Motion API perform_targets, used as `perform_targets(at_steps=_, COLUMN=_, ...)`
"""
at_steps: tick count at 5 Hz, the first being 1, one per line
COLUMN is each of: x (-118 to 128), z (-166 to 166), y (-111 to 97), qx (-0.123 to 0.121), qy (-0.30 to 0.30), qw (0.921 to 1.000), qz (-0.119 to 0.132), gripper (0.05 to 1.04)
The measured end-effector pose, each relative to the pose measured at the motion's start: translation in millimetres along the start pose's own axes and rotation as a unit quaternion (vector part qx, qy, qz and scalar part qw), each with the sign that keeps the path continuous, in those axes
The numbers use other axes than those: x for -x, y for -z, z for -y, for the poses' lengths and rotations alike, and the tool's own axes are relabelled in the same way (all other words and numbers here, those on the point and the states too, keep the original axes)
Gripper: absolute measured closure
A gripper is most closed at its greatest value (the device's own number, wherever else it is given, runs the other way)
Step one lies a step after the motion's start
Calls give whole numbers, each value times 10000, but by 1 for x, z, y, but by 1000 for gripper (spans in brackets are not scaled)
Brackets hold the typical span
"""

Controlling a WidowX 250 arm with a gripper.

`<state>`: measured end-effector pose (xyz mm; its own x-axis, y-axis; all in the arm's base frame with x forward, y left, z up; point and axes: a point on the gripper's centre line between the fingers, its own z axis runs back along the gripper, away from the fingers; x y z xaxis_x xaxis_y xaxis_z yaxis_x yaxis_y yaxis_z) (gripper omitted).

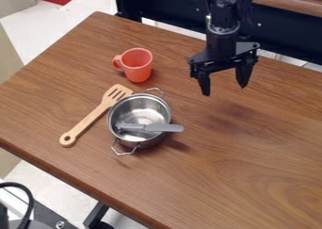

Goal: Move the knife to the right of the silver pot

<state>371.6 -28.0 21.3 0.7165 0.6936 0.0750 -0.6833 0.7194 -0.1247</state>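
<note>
Knife with smooth grey handle (165, 127) in the camera view, laid across round silver metal pot (143, 115), handle out past its right rim. Black two-finger gripper (224, 89) above brown wooden table (252, 176), far and right of pot, fingers apart. Broad room toward right edge; near-left edge closer to pot. One knife, one pot, one slotted wooden spatula (91, 120), one coral-coloured mug (140, 68).

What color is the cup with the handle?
The cup is orangey-red, like coral. You can see it best in the camera view.
</note>
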Motion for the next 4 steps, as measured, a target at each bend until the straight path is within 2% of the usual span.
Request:
perform_targets(at_steps=1, x=4, z=-6, y=12, qx=-139, qy=7, qw=9998, qz=-142, gripper=83)
perform_targets(at_steps=2, x=3, z=-15, y=13, qx=-153, qy=323, qw=9987, qz=-365, gripper=83)
perform_targets(at_steps=3, x=-18, z=-26, y=2, qx=-64, qy=840, qw=9953, qz=-471, gripper=83)
perform_targets(at_steps=4, x=-25, z=-48, y=1, qx=-146, qy=615, qw=9965, qz=-554, gripper=83)
